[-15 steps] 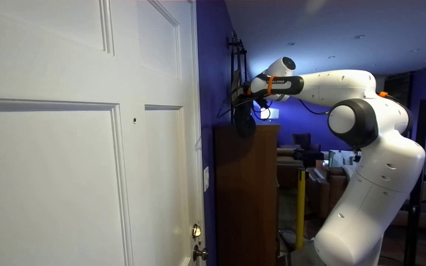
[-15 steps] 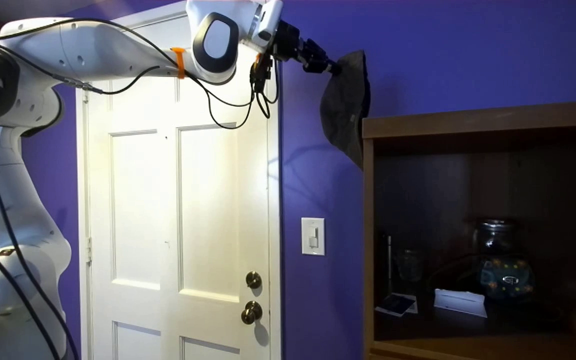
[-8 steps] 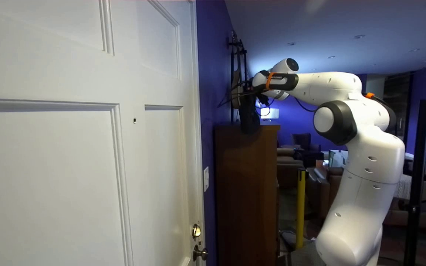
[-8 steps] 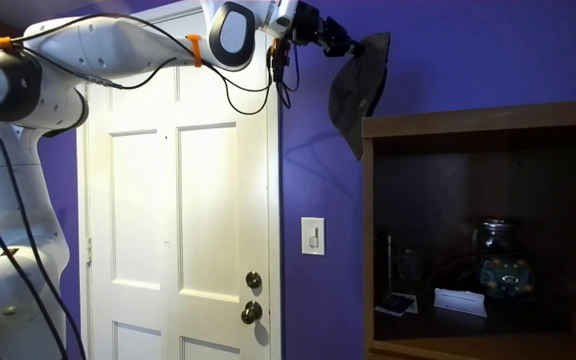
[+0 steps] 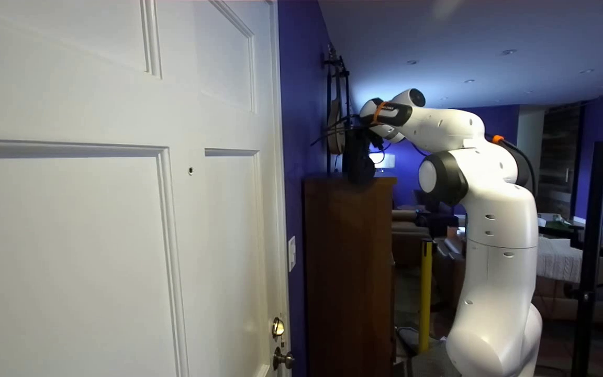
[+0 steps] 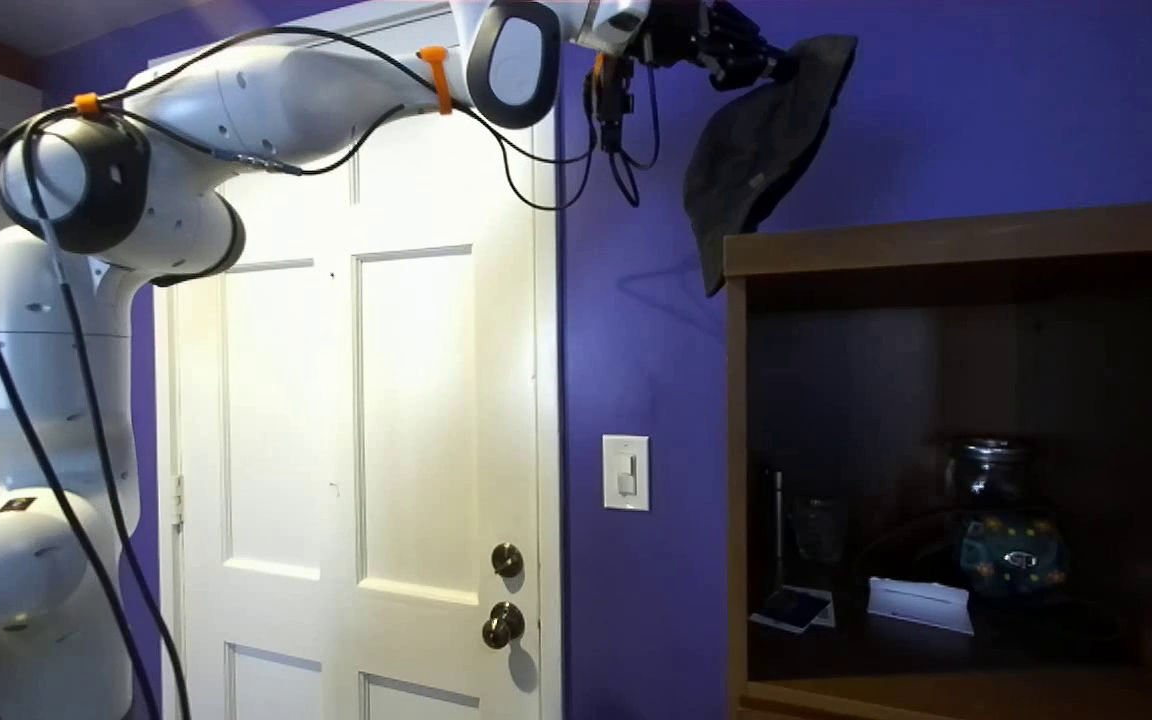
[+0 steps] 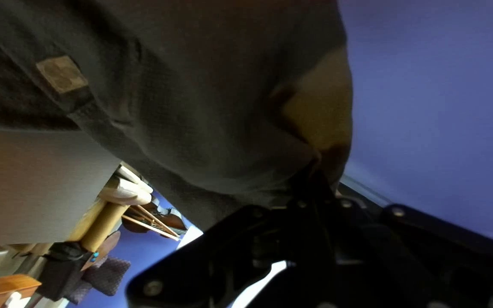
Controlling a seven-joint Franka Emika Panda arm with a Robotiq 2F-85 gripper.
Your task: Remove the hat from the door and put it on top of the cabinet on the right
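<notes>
Worktop (image 6: pixel 856 655) is dark, inside the open-fronted cabinet (image 6: pixel 976 240), in an exterior view. On it: papers (image 6: pixel 791 607), dark and white, flat at left; glass (image 6: pixel 821 530) behind, dim; white card (image 6: pixel 921 606) right of the papers; patterned pouch (image 6: pixel 1014 556) behind it to the right. Jar (image 6: pixel 991 475) shows above the pouch, base hidden.

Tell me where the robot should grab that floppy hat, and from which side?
I'd pinch the hat near its upper end, with the fingers coming from the door side, as now. Its limp cloth droops below them, probably leaving the lower part free to settle on the cabinet.
</notes>
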